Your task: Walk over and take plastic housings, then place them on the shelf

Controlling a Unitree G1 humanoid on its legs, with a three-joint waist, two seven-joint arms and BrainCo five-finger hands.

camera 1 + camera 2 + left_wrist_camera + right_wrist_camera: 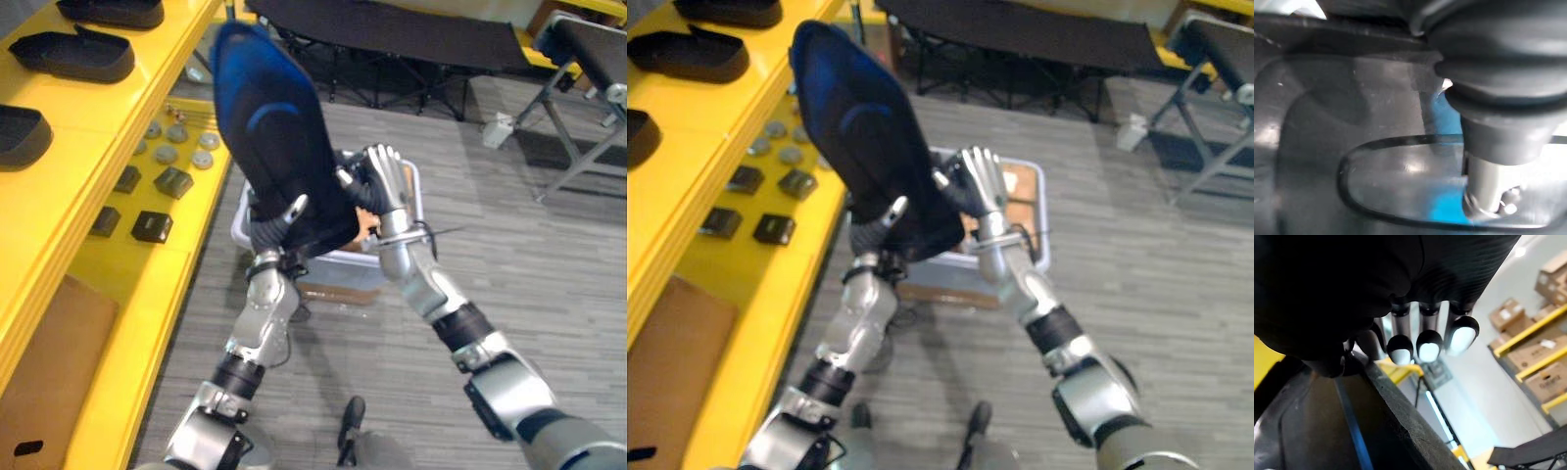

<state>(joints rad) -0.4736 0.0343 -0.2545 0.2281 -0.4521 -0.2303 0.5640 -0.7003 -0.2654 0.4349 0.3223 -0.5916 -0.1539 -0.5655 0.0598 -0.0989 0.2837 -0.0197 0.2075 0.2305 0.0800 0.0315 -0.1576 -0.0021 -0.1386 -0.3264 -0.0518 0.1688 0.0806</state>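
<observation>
The yellow shelf runs down the left of the frame, with dark housings on its top tier at upper left. The held plastic housing stands tilted at upper centre. Behind it, a clear bin sits on the floor. The left hand pinches the plastic housing's lower end, thumb on its face. The right hand has its thumb at its right edge, straight fingers pointing away.
</observation>
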